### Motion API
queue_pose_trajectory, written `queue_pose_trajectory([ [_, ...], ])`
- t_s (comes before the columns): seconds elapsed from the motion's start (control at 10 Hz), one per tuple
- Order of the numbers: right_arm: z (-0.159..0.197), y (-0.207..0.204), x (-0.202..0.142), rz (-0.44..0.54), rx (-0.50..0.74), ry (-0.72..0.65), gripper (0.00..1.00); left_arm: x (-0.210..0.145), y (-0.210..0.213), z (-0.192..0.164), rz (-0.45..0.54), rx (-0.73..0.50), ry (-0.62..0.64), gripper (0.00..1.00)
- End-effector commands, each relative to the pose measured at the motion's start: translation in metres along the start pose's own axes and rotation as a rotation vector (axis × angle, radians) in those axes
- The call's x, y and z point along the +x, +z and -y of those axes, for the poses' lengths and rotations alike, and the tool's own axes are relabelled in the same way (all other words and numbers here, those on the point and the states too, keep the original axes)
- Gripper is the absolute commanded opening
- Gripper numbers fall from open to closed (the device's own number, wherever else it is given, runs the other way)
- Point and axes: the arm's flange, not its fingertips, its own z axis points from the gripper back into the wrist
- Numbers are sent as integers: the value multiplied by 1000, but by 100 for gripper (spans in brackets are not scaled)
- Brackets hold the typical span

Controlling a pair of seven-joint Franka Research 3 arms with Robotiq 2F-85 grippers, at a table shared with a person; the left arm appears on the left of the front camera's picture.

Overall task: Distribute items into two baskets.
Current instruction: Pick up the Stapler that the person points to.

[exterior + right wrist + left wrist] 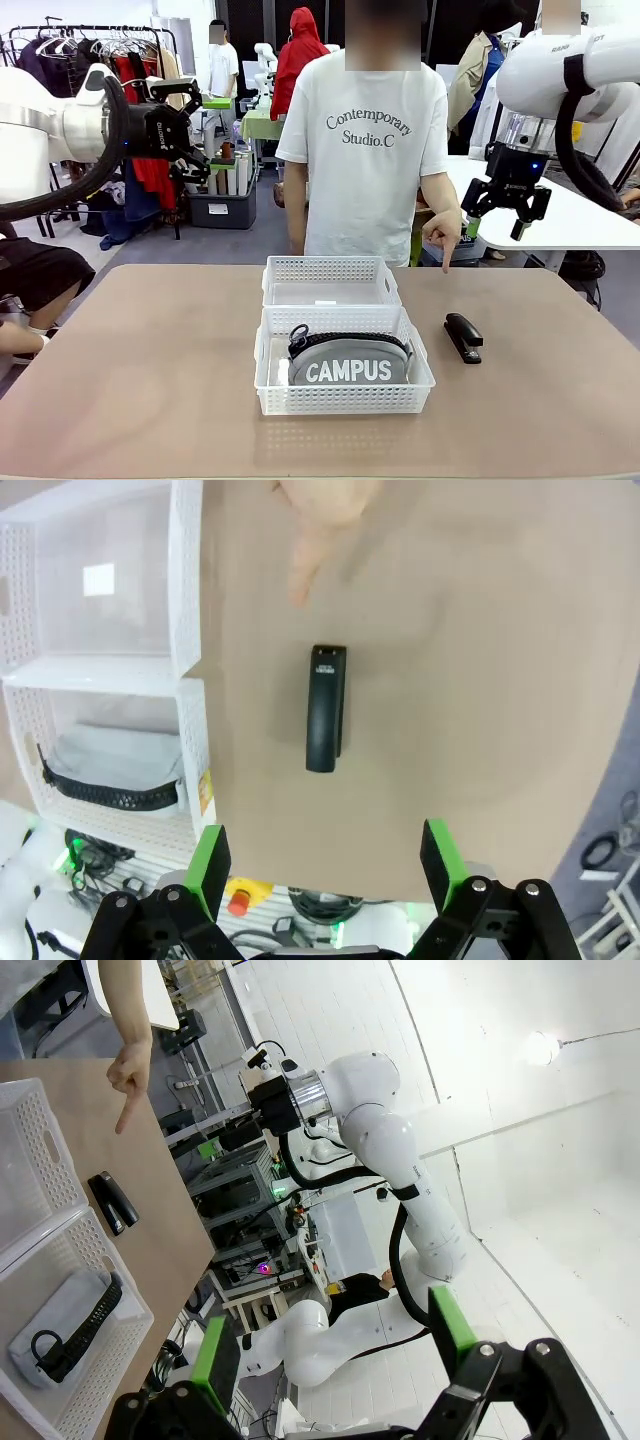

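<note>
The grey CAMPUS pouch (348, 362) lies in the nearer white basket (270, 392), also seen as the pouch (60, 1320) and the pouch (110, 770). The farther basket (330, 268) holds nothing but its label. The black stapler (463, 336) lies on the table right of the baskets, and the stapler (326, 707) sits below my right gripper (325, 865), which is open. A person's finger (446, 250) points down at the table just beyond the stapler. My right gripper (508, 220) hangs high at the right. My left gripper (195, 135) is raised at the left, open, its green pads (216, 1358) apart.
The person stands at the table's far edge behind the baskets. A white table (560, 215) stands at the back right and clothing racks at the back left. Bare brown tabletop (130, 360) lies left of the baskets.
</note>
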Motion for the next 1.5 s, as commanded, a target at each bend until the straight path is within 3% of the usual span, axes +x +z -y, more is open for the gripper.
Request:
queue_pose_trajectory([
  [0.0, -2, 3, -2, -13, 4, 4, 100, -1, 1, 2, 5, -13, 6, 100],
  [0.3, 0, -1, 0, -4, 1, 1, 100, -1, 1, 2, 5, -13, 6, 100],
  [0.4, -3, -22, -9, 13, -76, 33, 100, -1, 1, 2, 5, -13, 6, 100],
  [0.5, -11, -46, -21, 90, -136, 12, 100, -1, 1, 2, 5, -13, 6, 100],
  [0.7, -17, -79, -35, 114, -203, 8, 100, -1, 1, 2, 5, -13, 6, 100],
  [1.0, -13, -130, -40, 127, -173, 3, 100, -1, 1, 2, 5, -13, 6, 100],
  [1.4, -5, -165, -35, 38, -88, -37, 100, -1, 1, 2, 5, -13, 6, 100],
])
